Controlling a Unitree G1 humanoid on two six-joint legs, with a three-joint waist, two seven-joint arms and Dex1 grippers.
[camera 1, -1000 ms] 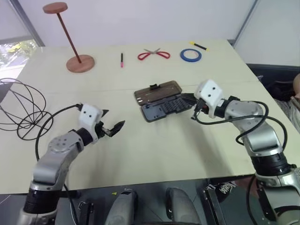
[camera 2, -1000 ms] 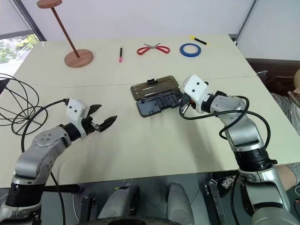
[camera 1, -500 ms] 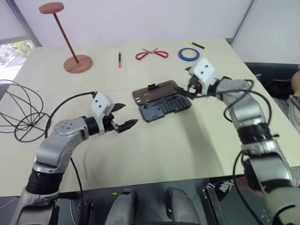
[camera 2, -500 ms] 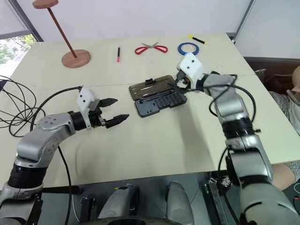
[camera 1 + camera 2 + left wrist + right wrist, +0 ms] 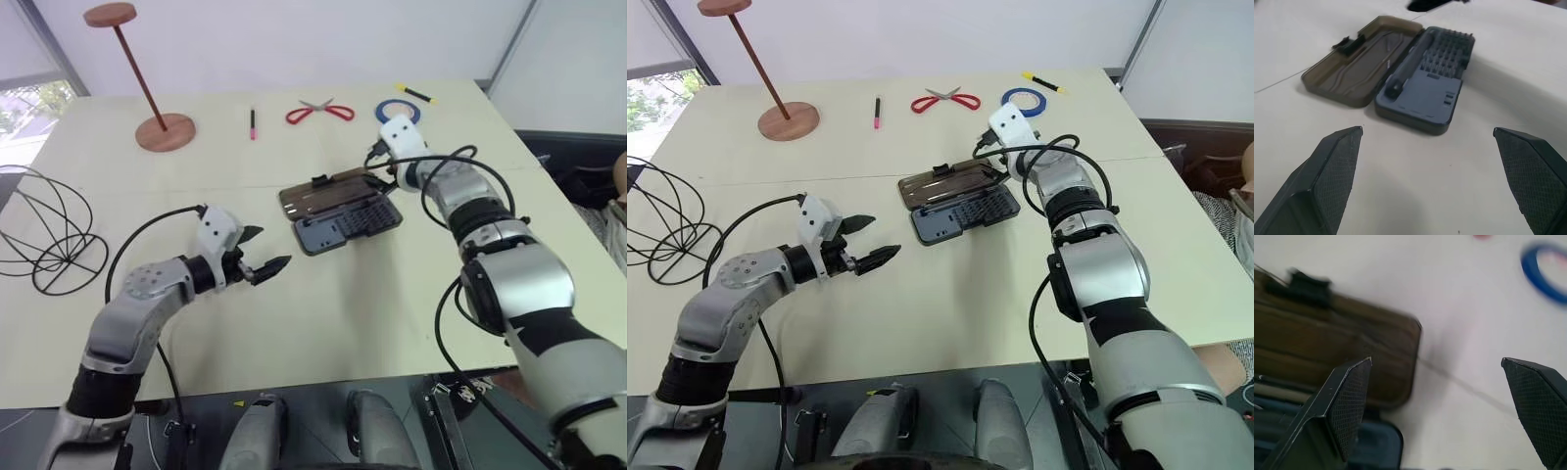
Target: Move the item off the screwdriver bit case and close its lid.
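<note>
The item, a black wire sphere [image 5: 44, 235], rests on the table at the far left, apart from the case. The screwdriver bit case [image 5: 350, 226] lies open mid-table, rows of bits showing. Its smoky-brown lid [image 5: 328, 192] is folded back flat on the far side, latch tab on the far edge. My left gripper [image 5: 265, 260] hovers open to the left of the case, pointing at it, with the case [image 5: 1425, 93] and lid [image 5: 1359, 66] ahead of its fingers [image 5: 1327, 176]. My right gripper [image 5: 1444, 411] is open over the right far corner of the lid [image 5: 1337, 357], holding nothing.
A red-brown disc-topped stand [image 5: 162, 127] stands at the back left. Along the far edge lie a pink pen [image 5: 253, 122], red scissors [image 5: 320, 113], a blue tape roll [image 5: 397, 111] and a yellow-black marker [image 5: 416, 94]. A black cable trails from my left wrist.
My right arm has reached forward from the case's right end to the lid's far right corner. The left gripper has edged slightly toward the case.
</note>
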